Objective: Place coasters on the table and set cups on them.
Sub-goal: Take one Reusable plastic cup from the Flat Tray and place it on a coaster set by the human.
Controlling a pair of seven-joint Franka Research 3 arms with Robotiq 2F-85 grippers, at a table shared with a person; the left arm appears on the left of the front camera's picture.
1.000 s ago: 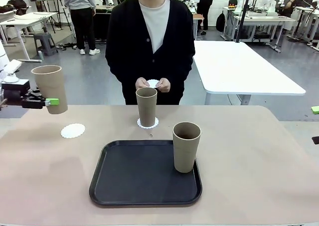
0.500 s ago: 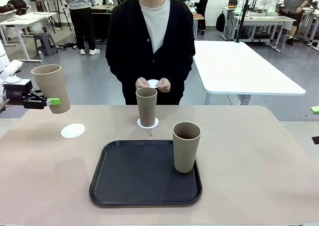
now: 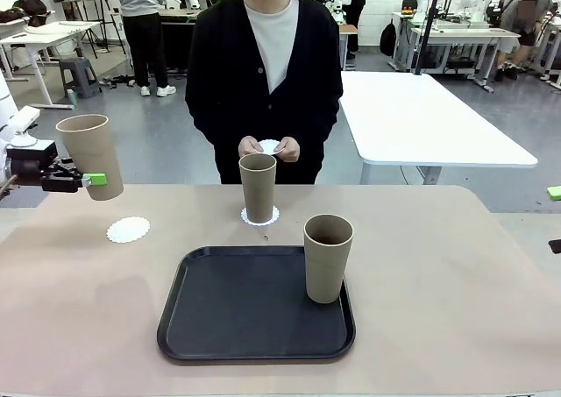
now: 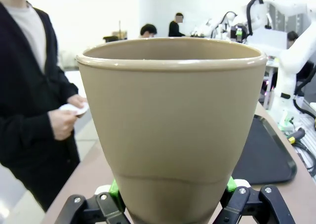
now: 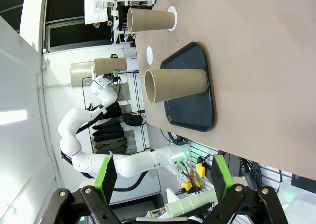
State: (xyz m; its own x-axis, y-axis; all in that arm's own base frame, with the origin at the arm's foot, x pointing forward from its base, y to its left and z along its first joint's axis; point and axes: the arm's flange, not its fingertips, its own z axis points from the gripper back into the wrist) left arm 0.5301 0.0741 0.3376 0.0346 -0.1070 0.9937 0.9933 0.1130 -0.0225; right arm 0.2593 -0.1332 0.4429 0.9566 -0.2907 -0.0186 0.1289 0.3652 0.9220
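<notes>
The table (image 3: 438, 283) runs off the front view at 3, 6 and 9 o'clock, so only its far edge and rounded far corners show whole. The person (image 3: 263, 64) stands behind it at 12 o'clock, hidden below the waist by the tabletop. The black tray (image 3: 228, 318) lies on the table toward 6 o'clock, partly hidden by the cup on it.

The held cup (image 3: 90, 156) hangs above the table's 9 o'clock edge, tilted slightly, with its rim up. In the left wrist view the bottom edge cuts off its base, and its wall covers most of the fingers. The left gripper (image 3: 88, 180) is clamped around the cup's lower part, a green pad pressed against each side. Its arm is cut off at the picture's edge.

The middle cup (image 3: 258, 187) stands upright toward 12 o'clock on the table. It covers its coaster (image 3: 246, 215) so that only a scalloped fringe shows round the base. The third cup (image 3: 328, 257) stands upright in the tray's 2 o'clock corner.

The right gripper (image 5: 164, 174) has its jaws spread wide with nothing between them. In the front view, only a green tip and a dark bit show at 3 o'clock.

The bare coaster (image 3: 128, 230) lies flat on the table at 5 o'clock of the held cup, apart from it. The person's hands (image 3: 288, 150) hold the last coaster (image 3: 269, 145), which they partly cover.
</notes>
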